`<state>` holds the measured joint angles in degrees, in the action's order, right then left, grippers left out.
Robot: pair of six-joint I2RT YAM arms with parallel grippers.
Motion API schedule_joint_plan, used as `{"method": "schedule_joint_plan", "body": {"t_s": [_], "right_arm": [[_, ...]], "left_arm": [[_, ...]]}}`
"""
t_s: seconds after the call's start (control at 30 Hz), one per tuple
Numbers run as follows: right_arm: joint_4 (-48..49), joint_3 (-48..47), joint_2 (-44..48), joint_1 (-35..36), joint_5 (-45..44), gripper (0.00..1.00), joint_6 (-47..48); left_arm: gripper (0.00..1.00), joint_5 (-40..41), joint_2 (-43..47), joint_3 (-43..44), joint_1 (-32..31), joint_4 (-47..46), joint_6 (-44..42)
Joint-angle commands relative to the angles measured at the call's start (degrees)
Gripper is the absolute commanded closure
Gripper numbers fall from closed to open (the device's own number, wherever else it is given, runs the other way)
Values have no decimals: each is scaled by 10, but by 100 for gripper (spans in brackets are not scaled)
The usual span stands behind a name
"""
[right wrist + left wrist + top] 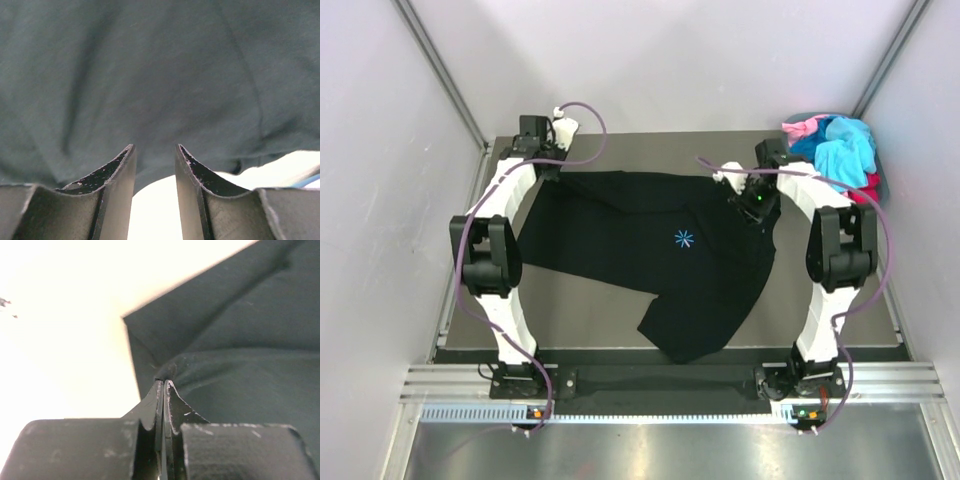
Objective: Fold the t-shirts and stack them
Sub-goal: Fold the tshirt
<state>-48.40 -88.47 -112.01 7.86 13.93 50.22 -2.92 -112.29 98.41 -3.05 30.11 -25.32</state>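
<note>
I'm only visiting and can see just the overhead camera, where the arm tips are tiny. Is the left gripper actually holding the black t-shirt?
Observer: Yes. Its wrist camera shows the left gripper shut, with a fold of the black t-shirt pinched right at its tips.
Operator: And the right one, is it holding on too?
Observer: No. In its own wrist camera the right gripper is open. Its jaws stand apart with nothing between them, and the shirt's cloth lies just beyond the tips.
</note>
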Motion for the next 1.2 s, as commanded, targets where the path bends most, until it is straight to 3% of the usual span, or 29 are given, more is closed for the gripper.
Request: {"method": "schedule_joint_plan", "body": {"t_s": [0.0,0.23,0.47,0.77,1.17], "right_arm": [[8,-65,-36,-16,5,63,-25],[-60,-108,-67,-35,42,63,0],[-98,24,37,-25,83,61,158],[-81,144,105,-11,77,58,200],[-36,175,92,17,59,56,191]], "left_arm": [[100,43,34,-70,1,-122,-59],[100,36,52,-94,2,-183,-162],[100,32,34,-64,5,-171,-136],[100,32,22,-53,4,-155,-71],[100,37,39,-77,3,-146,-68]]}}
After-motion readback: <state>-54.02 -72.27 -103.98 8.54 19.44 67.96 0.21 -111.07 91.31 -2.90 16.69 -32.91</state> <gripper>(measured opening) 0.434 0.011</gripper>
